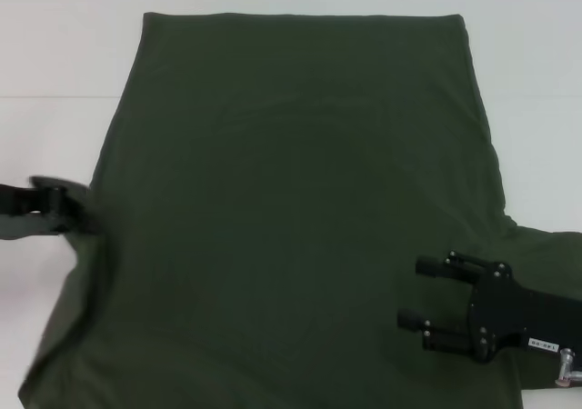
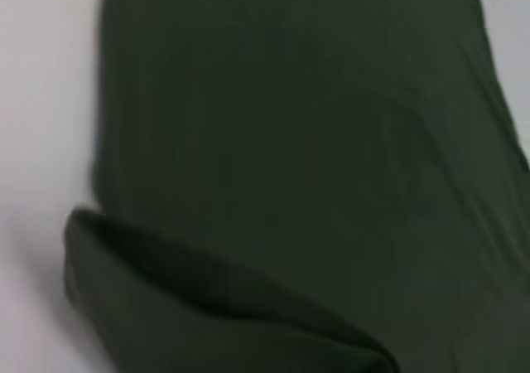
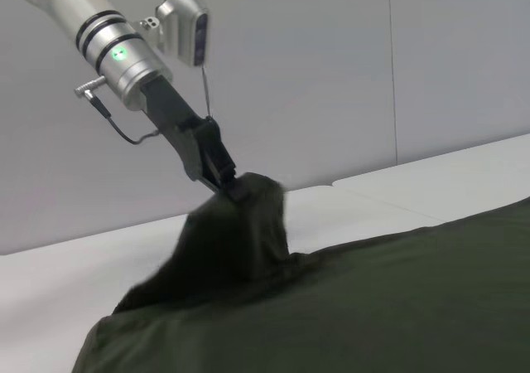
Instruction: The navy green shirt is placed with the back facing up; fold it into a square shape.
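Observation:
The navy green shirt [image 1: 291, 209] lies spread over the white table, plain side up, filling most of the head view. My left gripper [image 1: 80, 213] is at the shirt's left edge, shut on a bunch of its fabric. In the right wrist view that gripper [image 3: 228, 179] holds the cloth lifted into a peak above the table. The left wrist view shows the shirt [image 2: 315, 141] with a raised fold of cloth near the camera. My right gripper [image 1: 420, 294] hovers over the shirt's lower right part, open, with its fingers pointing left and nothing between them.
The white table [image 1: 55, 64] shows bare around the shirt at the left, top and right. A sleeve [image 1: 546, 250] spreads out to the right under my right arm. A grey wall stands behind the table in the right wrist view.

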`<state>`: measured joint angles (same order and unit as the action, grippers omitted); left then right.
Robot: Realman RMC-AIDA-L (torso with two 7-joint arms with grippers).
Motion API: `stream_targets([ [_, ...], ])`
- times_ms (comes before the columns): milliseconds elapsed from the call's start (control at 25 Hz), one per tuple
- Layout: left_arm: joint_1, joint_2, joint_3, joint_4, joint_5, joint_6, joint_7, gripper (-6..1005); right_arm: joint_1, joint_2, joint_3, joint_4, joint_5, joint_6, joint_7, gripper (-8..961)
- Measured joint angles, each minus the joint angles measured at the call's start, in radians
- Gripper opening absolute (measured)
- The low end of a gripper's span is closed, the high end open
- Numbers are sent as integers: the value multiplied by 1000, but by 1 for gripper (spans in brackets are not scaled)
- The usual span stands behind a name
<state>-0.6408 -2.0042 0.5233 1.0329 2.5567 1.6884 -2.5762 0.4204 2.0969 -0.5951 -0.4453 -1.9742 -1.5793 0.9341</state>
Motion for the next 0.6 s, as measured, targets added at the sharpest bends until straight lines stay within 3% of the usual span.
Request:
stream_targets([
  [120,-7,-27,1,-11,0,-6,5,47,0,-1,0,7,0,0,0,806],
  [240,-5,-36,2,-41,3,-20,9,49,-3,-1,0,7,0,-2,0,806],
  [440,4,-20,-26,-137,-3,-42,9,89,-6,-2,0,7,0,-1,0,806],
  [600,20,9,-60,-221,-41,-51,25,140,-9,-2,0,7,0,-1,0,806],
])
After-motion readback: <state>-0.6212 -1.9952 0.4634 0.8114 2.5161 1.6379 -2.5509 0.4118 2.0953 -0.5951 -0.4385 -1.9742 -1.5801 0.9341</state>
